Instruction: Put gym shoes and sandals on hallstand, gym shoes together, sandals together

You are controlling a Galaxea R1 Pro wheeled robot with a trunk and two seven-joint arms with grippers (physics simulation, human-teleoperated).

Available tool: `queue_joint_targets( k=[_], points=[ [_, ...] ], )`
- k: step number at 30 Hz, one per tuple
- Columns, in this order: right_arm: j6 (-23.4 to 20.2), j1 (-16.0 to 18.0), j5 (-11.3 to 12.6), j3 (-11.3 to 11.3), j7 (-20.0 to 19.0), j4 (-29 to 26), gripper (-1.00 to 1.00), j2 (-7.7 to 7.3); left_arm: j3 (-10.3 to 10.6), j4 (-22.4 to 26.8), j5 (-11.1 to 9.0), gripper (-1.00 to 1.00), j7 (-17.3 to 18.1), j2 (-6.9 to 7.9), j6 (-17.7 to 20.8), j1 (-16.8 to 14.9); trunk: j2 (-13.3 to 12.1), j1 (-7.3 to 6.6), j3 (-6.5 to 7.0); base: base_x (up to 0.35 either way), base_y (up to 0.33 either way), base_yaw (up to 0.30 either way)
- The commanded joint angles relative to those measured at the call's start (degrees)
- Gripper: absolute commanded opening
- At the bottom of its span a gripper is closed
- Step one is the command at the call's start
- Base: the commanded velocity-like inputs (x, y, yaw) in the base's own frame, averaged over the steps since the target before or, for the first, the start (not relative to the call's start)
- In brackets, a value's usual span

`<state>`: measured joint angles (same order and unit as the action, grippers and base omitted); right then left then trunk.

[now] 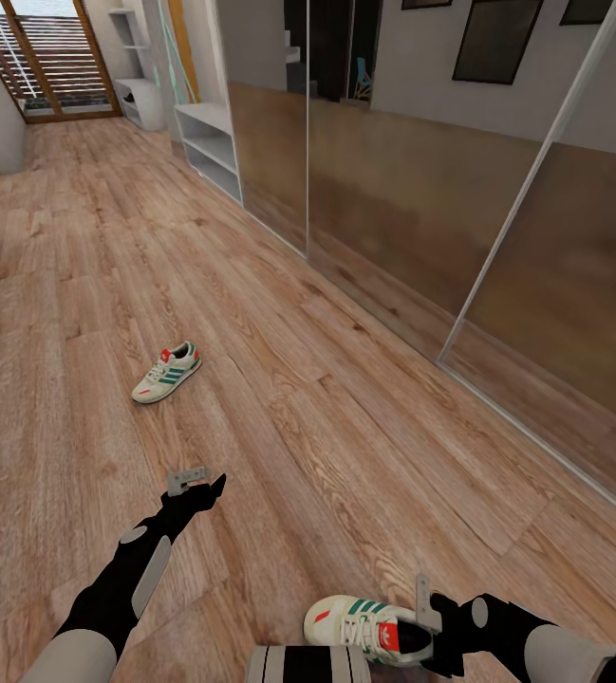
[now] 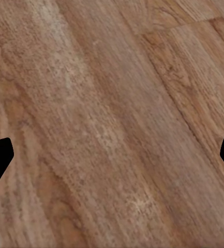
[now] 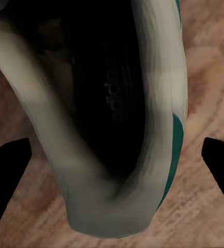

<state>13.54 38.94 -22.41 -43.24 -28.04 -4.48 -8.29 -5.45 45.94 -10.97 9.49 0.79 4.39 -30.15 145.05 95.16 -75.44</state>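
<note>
- My left arm reaches forward and low, its gripper [image 1: 208, 490] spread open and empty.
- My right gripper [image 1: 438, 629] points inward, fingers [image 3: 8, 175] wide apart.

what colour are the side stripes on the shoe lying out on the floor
Green, on the cream gym shoe lying on the corridor floor; head view shows it best.

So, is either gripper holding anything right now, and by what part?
Left gripper is open over bare floor, holding nothing. Right gripper is at the heel opening of a gym shoe, fingers either side; whether it grips cannot be told.
</note>
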Motion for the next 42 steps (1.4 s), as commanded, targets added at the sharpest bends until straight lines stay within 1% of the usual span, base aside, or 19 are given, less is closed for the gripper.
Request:
queue_joint_targets(
  k=[1,30,35,42],
  points=[
    [0.0,0.0,0.0,0.0,0.0,0.0,-1.0,0.01,0.0,0.01,0.01,1.0,0.0,0.0,0.0,0.0,0.0,0.0,0.0,0.0,0.0,0.0],
    [0.0,0.0,0.0,0.09,0.0,0.0,-1.0,-0.06,0.0,0.01,0.02,1.0,0.0,0.0,0.0,0.0,0.0,0.0,0.0,0.0,0.0,0.0],
    [0.0,0.0,0.0,0.09,0.0,0.0,-1.0,-0.06,0.0,0.02,0.03,1.0,0.0,0.0,0.0,0.0,-0.07,-0.13,1.11,0.0,0.0,0.0],
    [0.0,0.0,0.0,0.12,0.0,0.0,-1.0,-0.06,0.0,0.0,0.02,1.0,-0.04,0.0,0.0,0.0,-0.07,-0.13,1.11,0.0,0.0,0.0]
  ],
)
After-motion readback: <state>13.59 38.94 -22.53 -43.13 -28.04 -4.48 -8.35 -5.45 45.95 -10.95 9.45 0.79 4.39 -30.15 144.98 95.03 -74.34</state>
